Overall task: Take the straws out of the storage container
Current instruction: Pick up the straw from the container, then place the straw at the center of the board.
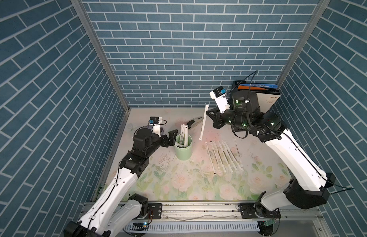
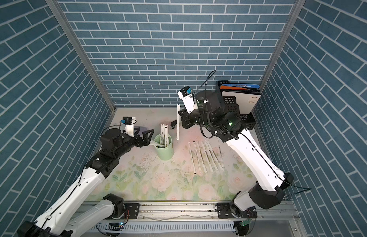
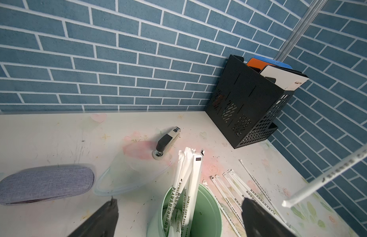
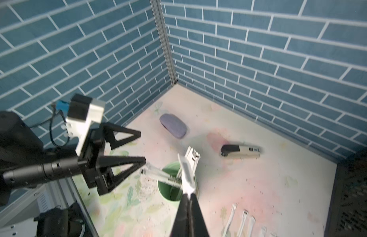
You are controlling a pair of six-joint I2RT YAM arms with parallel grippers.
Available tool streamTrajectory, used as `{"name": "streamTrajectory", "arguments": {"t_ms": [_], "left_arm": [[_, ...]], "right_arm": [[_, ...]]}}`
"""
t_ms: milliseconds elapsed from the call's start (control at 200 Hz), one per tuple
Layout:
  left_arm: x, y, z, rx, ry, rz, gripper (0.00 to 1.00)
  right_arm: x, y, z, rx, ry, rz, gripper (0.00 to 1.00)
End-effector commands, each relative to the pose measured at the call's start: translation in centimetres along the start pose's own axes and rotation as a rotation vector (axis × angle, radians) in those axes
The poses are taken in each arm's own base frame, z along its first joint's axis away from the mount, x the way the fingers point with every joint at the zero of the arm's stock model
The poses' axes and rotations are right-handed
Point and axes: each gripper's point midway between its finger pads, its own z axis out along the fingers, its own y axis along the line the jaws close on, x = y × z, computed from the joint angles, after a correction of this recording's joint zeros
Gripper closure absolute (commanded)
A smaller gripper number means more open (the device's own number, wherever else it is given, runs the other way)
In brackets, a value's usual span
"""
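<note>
Step in hand: the right gripper [image 1: 207, 115] is pinched shut on one straw [image 1: 203, 123], which hangs nearly upright in the air, clear of the cup [image 1: 183, 150] and of the desk [image 1: 178, 184]; this looks like the carry from the cup toward the laid-out row.
Left gripper: the left gripper [image 2: 146, 137] stands wide open at the cup's rim, its jaws to either side of the rim's near edge and holding nothing; whether a jaw touches the cup cannot be told.
Straws in the cup: a bundle [image 3: 188, 174] stands and leans inside the cup, just ahead of the left gripper; a few lean toward its jaws.
Straws out: a row [image 1: 223, 158] lies flat and roughly parallel on the desk, below and to the arm side of the right gripper, apart from the cup.
Progress: judged partway; several are out, and about as many remain inside.
Next move: likely lower the held straw beside the row, set it parallel, then open the jaws; the thin, light wrapper may swing or cling, so a low, slow release suits it.
Risk: a reach back in could tip the cup if nothing steadies it.
Desk: pale floral print, scuffed and speckled near the cup.
Other things: a stapler [image 3: 167, 141] and a grey case [image 3: 43, 184] lie beyond the cup; a black file holder [image 3: 248, 106] stands in the far corner.
Room: blue brick-pattern walls on three sides.
</note>
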Motion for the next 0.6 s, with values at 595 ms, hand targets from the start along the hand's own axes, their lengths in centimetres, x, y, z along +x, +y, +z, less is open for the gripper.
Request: {"name": "streamTrajectory", "arguments": {"t_ms": [595], "left_arm": [[-1.1,-0.2,-0.4,-0.003,-0.028,0.008,0.0]], "right_arm": [[17.1,-3.2,9.1,-0.044,0.641,0.229,1.0]]}}
